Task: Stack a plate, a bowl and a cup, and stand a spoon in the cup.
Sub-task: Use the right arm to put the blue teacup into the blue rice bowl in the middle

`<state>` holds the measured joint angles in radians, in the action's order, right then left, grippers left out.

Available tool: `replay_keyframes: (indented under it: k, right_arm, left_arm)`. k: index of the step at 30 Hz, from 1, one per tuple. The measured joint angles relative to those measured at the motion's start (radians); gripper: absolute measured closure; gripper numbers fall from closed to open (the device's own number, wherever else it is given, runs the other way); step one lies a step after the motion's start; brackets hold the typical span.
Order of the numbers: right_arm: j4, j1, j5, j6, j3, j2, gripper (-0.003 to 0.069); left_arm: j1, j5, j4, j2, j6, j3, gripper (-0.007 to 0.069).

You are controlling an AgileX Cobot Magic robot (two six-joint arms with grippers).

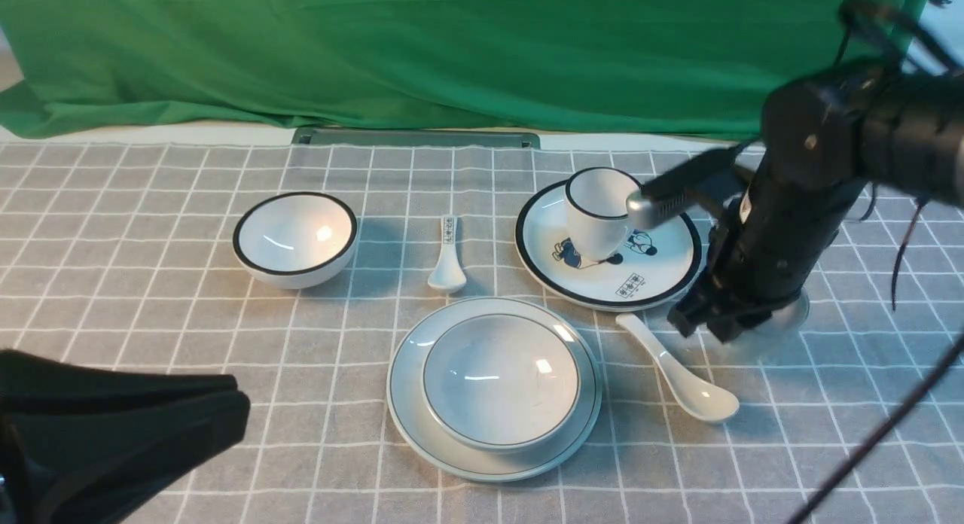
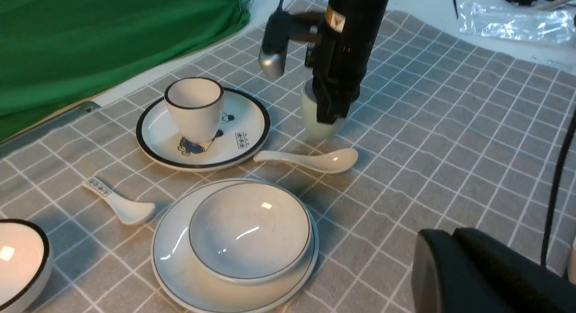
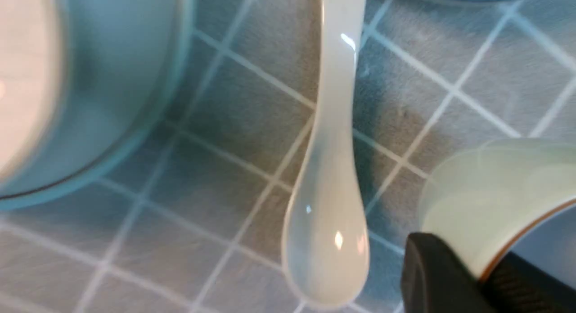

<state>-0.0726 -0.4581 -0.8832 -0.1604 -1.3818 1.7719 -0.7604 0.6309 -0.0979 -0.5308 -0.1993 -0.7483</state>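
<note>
Right gripper (image 1: 704, 324) looks clamped on the cup (image 2: 312, 119) wall, over on the right just past the spoon (image 1: 674, 370). I'd lift it straight up, then lower it dead-centre into the bowl (image 1: 501, 377).

Eight pieces of crockery stood on the surface (image 1: 151, 313), in four pairs. There were two plates: a plain plate (image 1: 410, 426) at 6 o'clock and a pictured plate (image 1: 666, 272) at 2 o'clock. There were two bowls: a pale bowl (image 1: 501, 381) and a black-rimmed bowl (image 1: 294, 238) at 10 o'clock. There were two cups: a black-rimmed cup (image 1: 599, 211) and a pale cup (image 2: 315, 124) at 3 o'clock. There were two spoons: a plain spoon (image 1: 678, 373) and a patterned spoon (image 1: 447, 257).
</note>
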Motion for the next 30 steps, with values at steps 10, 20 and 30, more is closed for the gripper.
replay_keyframes:
  k: [10, 20, 30]
  right_arm:
    - [0.143, -0.283, -0.070, 0.016, -0.156, -0.029, 0.0578]
    - [0.156, -0.345, 0.055, 0.023, -0.166, 0.146, 0.0578]
    - [0.158, -0.345, 0.088, 0.048, -0.169, 0.190, 0.0561]
  left_arm:
    - [0.000, 0.000, 0.018, 0.000, 0.001, 0.002, 0.0615]
    - [0.000, 0.000, 0.018, 0.000, 0.001, 0.002, 0.0615]
    - [0.000, 0.000, 0.018, 0.000, 0.001, 0.002, 0.0615]
